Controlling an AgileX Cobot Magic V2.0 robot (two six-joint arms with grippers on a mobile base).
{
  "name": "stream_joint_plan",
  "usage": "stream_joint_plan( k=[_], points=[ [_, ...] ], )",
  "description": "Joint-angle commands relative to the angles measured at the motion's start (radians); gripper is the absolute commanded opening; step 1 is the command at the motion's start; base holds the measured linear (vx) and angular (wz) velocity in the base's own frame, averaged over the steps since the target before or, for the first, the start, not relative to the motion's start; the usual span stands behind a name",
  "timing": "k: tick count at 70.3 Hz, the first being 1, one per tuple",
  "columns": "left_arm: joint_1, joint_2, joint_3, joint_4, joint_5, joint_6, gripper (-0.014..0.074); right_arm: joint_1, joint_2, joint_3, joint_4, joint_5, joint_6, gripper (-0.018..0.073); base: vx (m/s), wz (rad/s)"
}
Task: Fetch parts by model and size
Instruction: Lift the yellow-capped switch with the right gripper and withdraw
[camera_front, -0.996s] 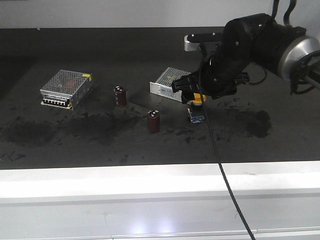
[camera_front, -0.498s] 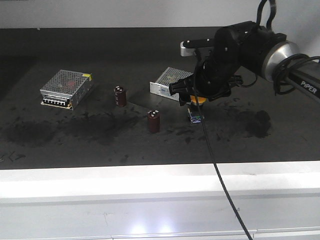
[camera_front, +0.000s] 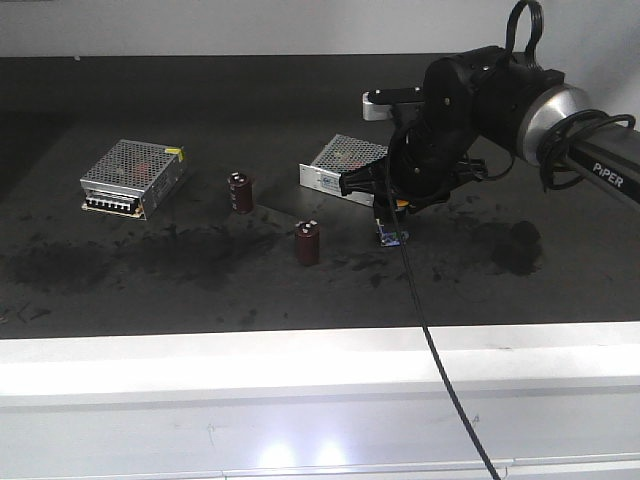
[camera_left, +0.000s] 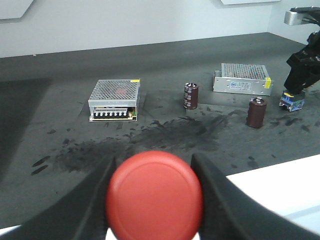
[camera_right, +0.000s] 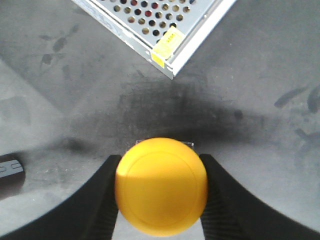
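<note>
Because the right gripper (camera_right: 160, 170) is clamped on the yellow button (camera_right: 161, 189), which stands on the table (camera_front: 200, 290) near a metal box (camera_front: 338, 160), lift straight up without tilting, with the left gripper (camera_left: 152, 172) clamped on the red button (camera_left: 154, 199).

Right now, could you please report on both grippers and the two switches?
Left gripper shut on red-capped switch. Right gripper shut on yellow-capped switch, base on the table. Metal box and capacitor close by, not touching.
</note>
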Motion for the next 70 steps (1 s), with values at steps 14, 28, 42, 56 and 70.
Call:
stream_joint_plan(
  k=[14,28,42,56,70],
  points=[
    [-0.008,0.011,-0.023,0.01,-0.076,-0.001,-0.0007,-0.004,-0.101,-0.029,-0.029,-0.039,0.002,-0.0011,0.0,0.0],
    [-0.008,0.011,-0.023,0.01,-0.076,-0.001,-0.0007,-0.004,-0.192,-0.029,-0.073,-0.06,0.002,-0.001,0.0,0.0],
    [-0.008,0.011,-0.023,0.01,-0.076,-0.001,-0.0007,-0.004,-0.308,0.044,-0.168,-0.095,0.005,-0.001,0.0,0.0],
    [-0.008,0.011,-0.023,0.01,-0.076,-0.001,-0.0007,-0.004,-0.531,0.373,-0.194,-0.34,0.026,-0.001,0.0,0.0],
    [-0.008,0.011,-0.023,0.01,-0.076,-0.001,-0.0007,-0.004,-0.798,0.669,-0.173,-0.495,0.032,-0.001,0.0,0.0]
  ],
)
